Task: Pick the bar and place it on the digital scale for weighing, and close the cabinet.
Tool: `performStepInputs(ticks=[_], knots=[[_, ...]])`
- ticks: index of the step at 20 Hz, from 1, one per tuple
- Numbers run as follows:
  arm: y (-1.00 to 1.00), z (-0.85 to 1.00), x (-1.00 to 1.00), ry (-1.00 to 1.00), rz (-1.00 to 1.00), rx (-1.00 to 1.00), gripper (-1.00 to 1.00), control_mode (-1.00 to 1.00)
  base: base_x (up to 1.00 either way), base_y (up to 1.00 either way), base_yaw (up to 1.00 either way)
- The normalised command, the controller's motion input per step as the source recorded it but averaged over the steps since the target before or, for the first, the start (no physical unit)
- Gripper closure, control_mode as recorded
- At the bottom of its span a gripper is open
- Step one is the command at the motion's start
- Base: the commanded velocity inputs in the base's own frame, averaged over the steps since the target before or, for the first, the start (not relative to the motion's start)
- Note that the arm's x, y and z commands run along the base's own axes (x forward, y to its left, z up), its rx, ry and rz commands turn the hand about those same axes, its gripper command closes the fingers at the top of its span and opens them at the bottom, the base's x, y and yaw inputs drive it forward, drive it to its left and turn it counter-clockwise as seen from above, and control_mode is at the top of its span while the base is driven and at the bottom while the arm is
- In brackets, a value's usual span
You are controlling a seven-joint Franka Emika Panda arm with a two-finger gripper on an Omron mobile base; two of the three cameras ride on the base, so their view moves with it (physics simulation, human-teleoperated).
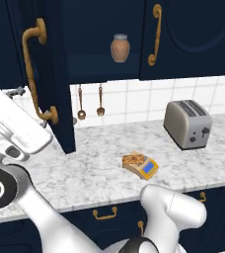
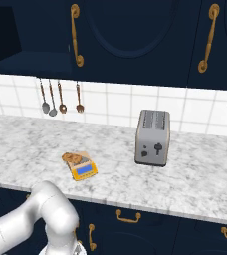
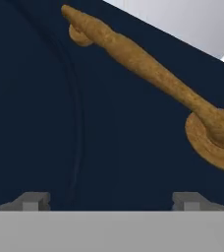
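Hand view puts the fingers (image 3: pixel 30 201), spread apart and empty, right up against the face of the open cabinet door (image 3: pixel 50 123), its brass handle (image 3: pixel 148 69) slanting beyond, while the bar (image 1: pixel 134 159) already lies on the digital scale (image 1: pixel 143 166) mid-bench.

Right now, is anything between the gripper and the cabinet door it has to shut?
Nothing visible. In the hand view the gripper faces the door's navy front, with only the brass handle above its fingertips. The bar already lies on the scale, away from the door.
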Motion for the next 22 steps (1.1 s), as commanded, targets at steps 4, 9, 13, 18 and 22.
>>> performStepInputs(ticks=[4,9,13,18,22], knots=[[-1.00,0.34,0.00,-0.16,-0.03,0.32,-1.00,-1.00,0.00,0.00,0.00],[-1.00,0.14,0.46,-0.05,0.00,0.33,-1.00,-1.00,0.00,0.00,0.00],[-1.00,0.01,0.98,0.03,0.01,0.34,-1.00,-1.00,0.00,0.00,0.00],[-1.00,0.16,0.57,0.00,0.08,0.29,-1.00,-1.00,0.00,0.00,0.00],[-0.96,0.01,0.79,0.00,0.14,0.26,-1.00,-1.00,0.00,0.00,0.00]])
